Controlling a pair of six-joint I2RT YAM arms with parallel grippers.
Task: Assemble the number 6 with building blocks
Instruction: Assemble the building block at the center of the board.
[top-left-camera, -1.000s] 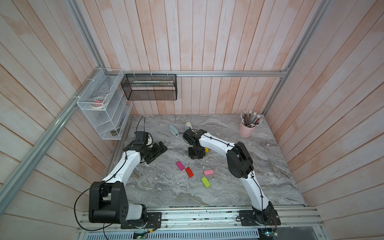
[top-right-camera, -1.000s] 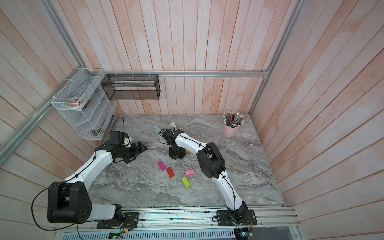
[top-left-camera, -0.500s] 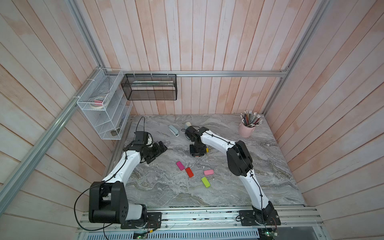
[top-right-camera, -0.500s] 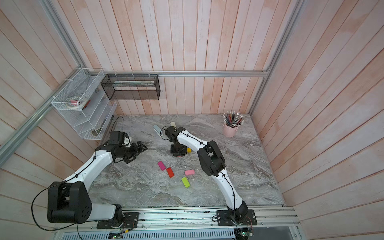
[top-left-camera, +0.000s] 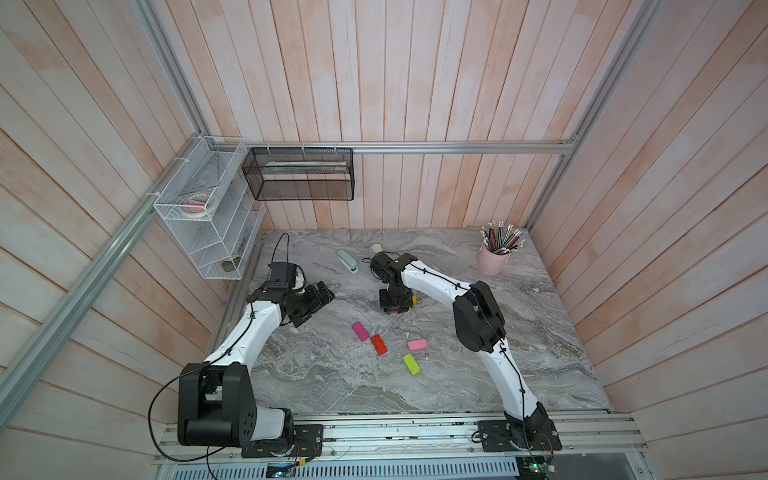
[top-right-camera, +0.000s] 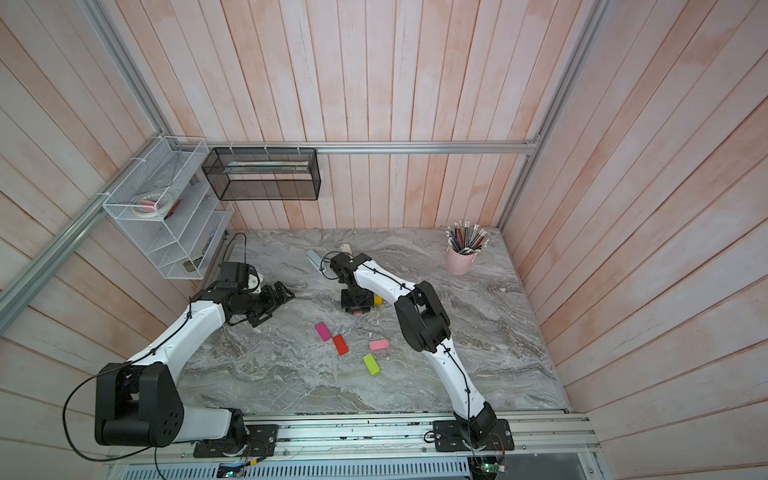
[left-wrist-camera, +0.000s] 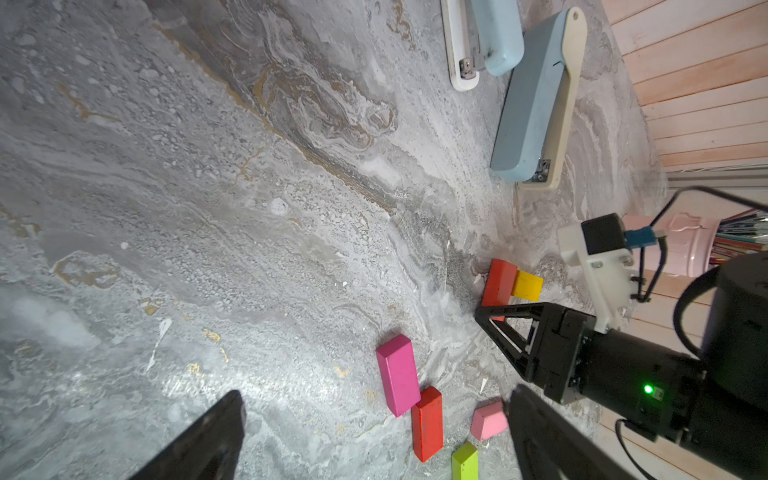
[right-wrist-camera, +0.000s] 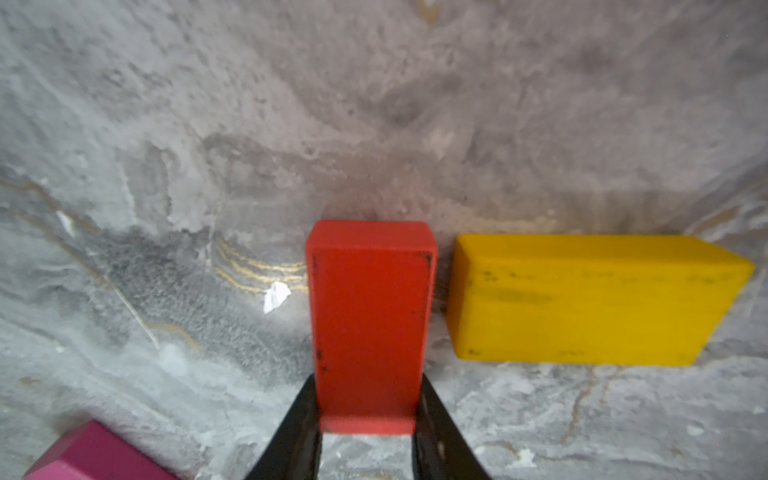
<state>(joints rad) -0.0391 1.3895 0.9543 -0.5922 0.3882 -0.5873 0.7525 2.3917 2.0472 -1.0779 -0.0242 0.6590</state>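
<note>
Right gripper (right-wrist-camera: 368, 399) still clamps red block (right-wrist-camera: 370, 299) beside yellow block (right-wrist-camera: 582, 299).

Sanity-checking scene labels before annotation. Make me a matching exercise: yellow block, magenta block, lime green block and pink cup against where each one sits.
Things:
1 yellow block
2 magenta block
3 lime green block
4 pink cup

Places:
A nearest the mounting rail
B far right corner, holding pencils
C next to the loose red block
D beside the gripped red block in the right gripper

Pairs: 1-D, 2-C, 3-A, 4-B
</note>
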